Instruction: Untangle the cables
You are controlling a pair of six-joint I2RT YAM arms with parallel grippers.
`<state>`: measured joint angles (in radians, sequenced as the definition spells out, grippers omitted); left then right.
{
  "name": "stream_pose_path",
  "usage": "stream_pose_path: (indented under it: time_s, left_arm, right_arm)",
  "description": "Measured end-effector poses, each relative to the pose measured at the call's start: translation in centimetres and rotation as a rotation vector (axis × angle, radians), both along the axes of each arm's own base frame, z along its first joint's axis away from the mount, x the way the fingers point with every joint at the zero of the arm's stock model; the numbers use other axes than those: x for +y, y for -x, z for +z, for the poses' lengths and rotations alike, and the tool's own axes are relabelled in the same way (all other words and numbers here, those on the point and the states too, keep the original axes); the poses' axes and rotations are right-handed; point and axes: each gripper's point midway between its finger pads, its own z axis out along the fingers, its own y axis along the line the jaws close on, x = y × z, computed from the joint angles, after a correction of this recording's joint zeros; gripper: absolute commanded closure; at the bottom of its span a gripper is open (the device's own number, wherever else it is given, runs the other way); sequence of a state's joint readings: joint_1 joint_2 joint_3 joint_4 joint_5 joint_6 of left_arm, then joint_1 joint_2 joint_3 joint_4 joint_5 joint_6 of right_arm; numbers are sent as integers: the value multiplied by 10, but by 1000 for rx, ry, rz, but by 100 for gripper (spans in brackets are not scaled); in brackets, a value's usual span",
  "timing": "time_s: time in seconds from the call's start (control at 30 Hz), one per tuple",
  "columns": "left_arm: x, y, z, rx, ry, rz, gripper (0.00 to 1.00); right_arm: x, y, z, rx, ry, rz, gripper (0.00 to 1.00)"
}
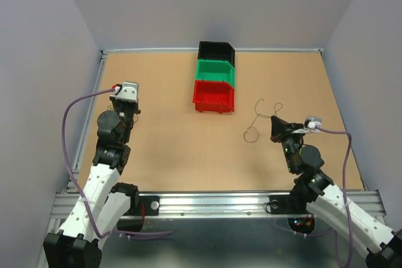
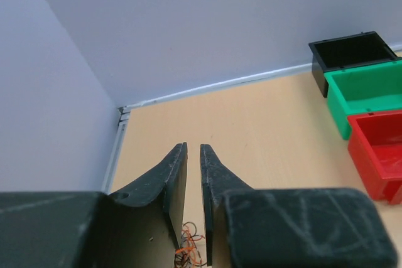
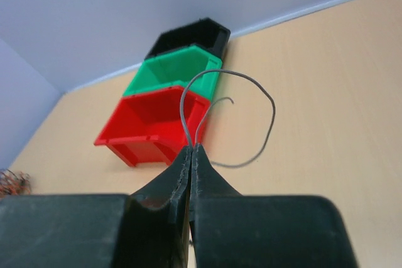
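The cables show as a small curly clump of orange and dark wires (image 2: 188, 246) on the table, low between and beneath the fingers of my left gripper (image 2: 193, 146). Its jaws stand a narrow gap apart with nothing between the tips. In the right wrist view the clump (image 3: 12, 183) lies far to the left. The top view hides it under the left gripper (image 1: 125, 100). My right gripper (image 3: 193, 145) is shut on one thin grey wire (image 3: 271, 117), which loops up and away from the tips. In the top view this wire (image 1: 257, 115) trails left of the right gripper (image 1: 274, 122).
Three bins stand in a row at the middle back: black (image 1: 216, 46), green (image 1: 215, 80) and red (image 1: 213, 106). Walls close the table on the left, back and right. A metal rail (image 1: 213, 202) runs along the near edge.
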<state>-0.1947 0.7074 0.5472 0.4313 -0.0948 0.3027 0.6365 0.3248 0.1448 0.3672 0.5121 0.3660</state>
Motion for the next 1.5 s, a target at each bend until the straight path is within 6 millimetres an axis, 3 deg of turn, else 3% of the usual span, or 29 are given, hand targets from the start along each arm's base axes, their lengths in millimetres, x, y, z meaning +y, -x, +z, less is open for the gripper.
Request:
stream_pose_path:
  time_s: [0.07, 0.13, 0.37, 0.43, 0.53, 0.73, 0.9, 1.2, 1.33, 1.37, 1.4, 1.5]
  left_arm:
    - [-4, 0, -2, 7, -11, -25, 75]
    - [-8, 0, -4, 14, -21, -46, 68]
    - [-11, -3, -11, 34, -42, -59, 41]
    - [-9, -7, -17, 54, -44, -48, 27]
    - [-6, -14, -31, 100, -47, -22, 19]
    - [3, -22, -52, 170, -56, 37, 14]
    - [8, -22, -53, 173, -51, 68, 13]
    - [10, -22, -52, 171, -50, 81, 12]
    - [11, -22, -52, 171, -52, 82, 12]
    - [11, -22, -52, 171, -53, 84, 12]
    - [12, -22, -52, 171, -54, 88, 7]
    - [13, -22, -52, 171, -57, 95, 5]
  right_arm:
    - [9, -6, -4, 34, 56, 23, 100]
    - [19, -13, 6, 41, 93, 47, 99]
    - [67, -51, 78, -31, 150, 149, 99]
    - [85, -64, 92, -44, 163, 184, 99]
    - [109, -79, 97, -42, 189, 245, 99]
    - [152, -109, 109, -42, 214, 340, 99]
    - [174, -128, 89, 4, 238, 383, 99]
    - [193, -158, 1, 183, 310, 385, 99]
    - [191, -171, -26, 237, 335, 338, 93]
    - [190, -174, -30, 246, 340, 322, 84]
    - [188, -178, -37, 259, 349, 299, 61]
    - [187, -183, -48, 281, 366, 283, 28]
